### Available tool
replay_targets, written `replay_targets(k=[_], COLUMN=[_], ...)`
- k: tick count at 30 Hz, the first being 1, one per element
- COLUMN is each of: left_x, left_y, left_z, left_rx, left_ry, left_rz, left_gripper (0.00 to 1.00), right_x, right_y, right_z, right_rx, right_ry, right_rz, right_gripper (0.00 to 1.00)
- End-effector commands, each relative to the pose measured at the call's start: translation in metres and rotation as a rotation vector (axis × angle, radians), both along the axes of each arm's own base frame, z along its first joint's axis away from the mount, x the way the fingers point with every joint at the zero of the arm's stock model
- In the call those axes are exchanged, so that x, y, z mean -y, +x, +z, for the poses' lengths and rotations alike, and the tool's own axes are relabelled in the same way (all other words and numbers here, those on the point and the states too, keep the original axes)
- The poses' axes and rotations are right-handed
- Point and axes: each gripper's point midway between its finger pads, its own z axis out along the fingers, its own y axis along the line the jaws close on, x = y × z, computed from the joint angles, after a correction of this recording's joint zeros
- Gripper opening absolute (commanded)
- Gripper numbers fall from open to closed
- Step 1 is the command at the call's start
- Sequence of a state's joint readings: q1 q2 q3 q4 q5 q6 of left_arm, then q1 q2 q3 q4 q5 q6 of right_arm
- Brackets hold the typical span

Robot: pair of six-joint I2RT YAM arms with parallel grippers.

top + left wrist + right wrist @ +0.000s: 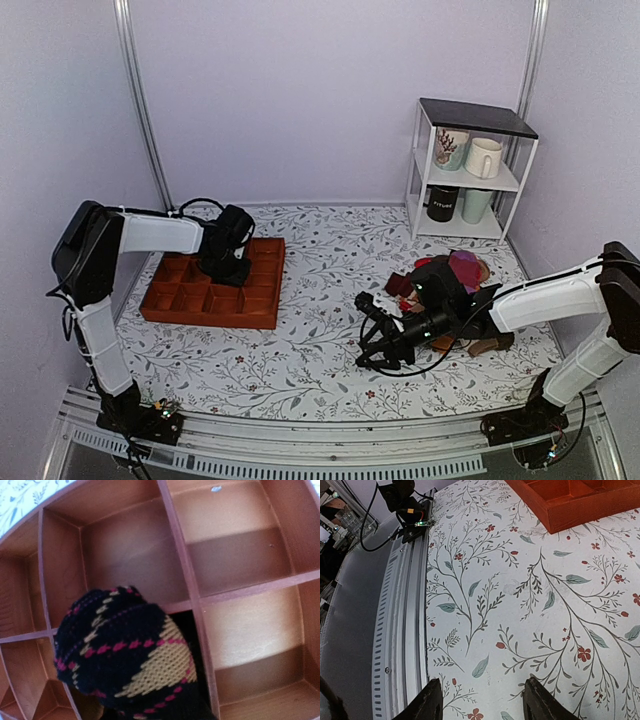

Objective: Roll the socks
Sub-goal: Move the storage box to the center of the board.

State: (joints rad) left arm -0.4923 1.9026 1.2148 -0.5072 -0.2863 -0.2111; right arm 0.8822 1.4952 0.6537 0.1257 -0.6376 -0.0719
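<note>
Black argyle socks [125, 655], rolled into ball, gripped by left gripper [228, 252] directly above wooden tray [205, 312] compartment; right gripper [482, 700] wide, empty, well apart.

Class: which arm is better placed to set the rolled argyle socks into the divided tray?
Left. The left gripper holds the rolled socks over the tray compartments; the right gripper is open and empty over the tablecloth.

Left gripper [226, 268] tips seemingly hidden behind socks [125, 650], roll's bottom cropped.

socks [125, 650] above tray [210, 318], shelf [470, 115] far right
</note>
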Motion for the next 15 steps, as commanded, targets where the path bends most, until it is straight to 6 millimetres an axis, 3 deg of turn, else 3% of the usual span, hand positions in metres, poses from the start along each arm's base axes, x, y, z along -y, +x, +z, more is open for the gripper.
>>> replay_targets(k=[1, 6, 7, 11, 15], left_x=[0.011, 0.01, 0.011, 0.01, 0.01], left_y=[-0.062, -0.055, -0.05, -0.048, -0.05], left_z=[-0.063, -0.064, -0.053, -0.054, -0.052], left_rx=[-0.297, -0.27, -0.242, -0.253, -0.255], left_ry=[-0.085, -0.132, -0.159, -0.183, -0.193], left_rz=[-0.087, -0.077, -0.077, -0.069, -0.07], left_gripper=[0.15, 0.24, 0.25, 0.28, 0.41], right_x=[-0.001, -0.001, -0.001, -0.001, -0.001], right_y=[0.004, 0.005, 0.005, 0.005, 0.005], right_z=[0.007, 0.007, 0.007, 0.007, 0.008], right_rx=[0.013, 0.014, 0.014, 0.011, 0.014], right_ry=[0.008, 0.009, 0.008, 0.007, 0.006], right_rz=[-0.004, -0.004, -0.004, -0.005, -0.008], right_gripper=[0.56, 0.56, 0.56, 0.56, 0.56])
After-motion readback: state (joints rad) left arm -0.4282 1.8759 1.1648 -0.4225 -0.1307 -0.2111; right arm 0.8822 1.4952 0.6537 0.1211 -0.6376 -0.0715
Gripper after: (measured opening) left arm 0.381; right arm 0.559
